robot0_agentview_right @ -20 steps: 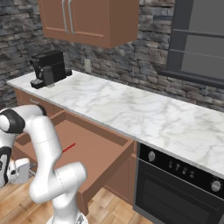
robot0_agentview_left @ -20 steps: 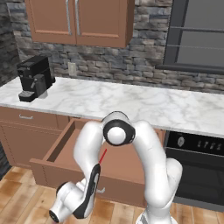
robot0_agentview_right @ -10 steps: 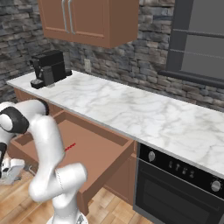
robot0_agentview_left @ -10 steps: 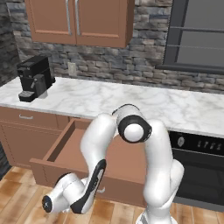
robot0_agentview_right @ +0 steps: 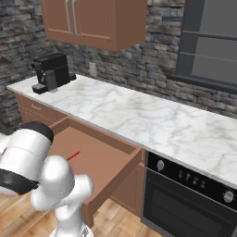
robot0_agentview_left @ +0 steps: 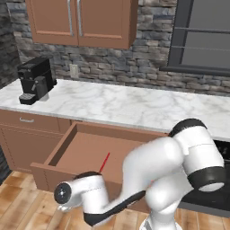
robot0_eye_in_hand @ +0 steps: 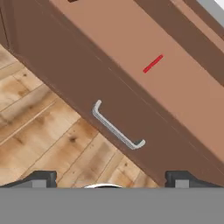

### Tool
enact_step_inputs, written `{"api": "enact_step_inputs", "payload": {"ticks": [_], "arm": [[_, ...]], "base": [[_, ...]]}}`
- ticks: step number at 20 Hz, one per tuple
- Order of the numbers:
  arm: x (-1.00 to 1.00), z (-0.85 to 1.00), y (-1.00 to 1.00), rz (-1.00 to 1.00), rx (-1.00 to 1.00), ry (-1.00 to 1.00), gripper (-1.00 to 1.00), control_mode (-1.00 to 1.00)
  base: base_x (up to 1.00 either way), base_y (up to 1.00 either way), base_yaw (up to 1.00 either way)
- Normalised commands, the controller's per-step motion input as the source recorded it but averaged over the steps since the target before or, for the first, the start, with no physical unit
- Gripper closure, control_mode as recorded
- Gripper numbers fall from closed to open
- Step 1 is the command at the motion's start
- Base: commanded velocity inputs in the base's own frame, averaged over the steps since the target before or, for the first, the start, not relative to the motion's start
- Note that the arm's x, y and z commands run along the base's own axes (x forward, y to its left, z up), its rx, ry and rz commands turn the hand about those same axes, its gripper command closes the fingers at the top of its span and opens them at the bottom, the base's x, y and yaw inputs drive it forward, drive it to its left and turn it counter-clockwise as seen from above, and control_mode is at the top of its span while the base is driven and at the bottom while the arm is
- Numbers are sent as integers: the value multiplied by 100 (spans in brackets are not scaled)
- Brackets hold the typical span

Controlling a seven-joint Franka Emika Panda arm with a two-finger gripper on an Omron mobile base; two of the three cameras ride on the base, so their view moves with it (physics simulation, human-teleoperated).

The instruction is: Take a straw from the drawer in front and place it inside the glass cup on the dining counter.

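Drawer point(robot0_agentview_left: 85, 155) stands pulled well out beneath the marble counter point(robot0_agentview_left: 126, 105), its wooden floor bare but for the straw point(robot0_agentview_left: 104, 162), which lies flat near the middle of it. The silver bar handle point(robot0_eye_in_hand: 116, 127) on its front sits close below the hand. The gripper point(robot0_eye_in_hand: 111, 178) hangs low in front of the drawer, over the wood floor, jaws spread wide and empty. From there the straw lies farther in, beyond the drawer front, its long axis running roughly from near to far, so reaching it likely means lifting over the front edge.
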Motion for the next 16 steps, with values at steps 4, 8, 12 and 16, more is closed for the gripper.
{"api": "enact_step_inputs", "payload": {"ticks": [4,8,12,16], "arm": [[24,100,-16,-9,41,2,-100,-100],[67,100,-15,-14,37,17,-100,-100],[80,84,-24,-16,26,17,-100,-100],[93,36,-18,-17,17,17,-100,-100]], "base": [[0,0,0],[0,0,0],[0,0,0],[0,0,0]]}}
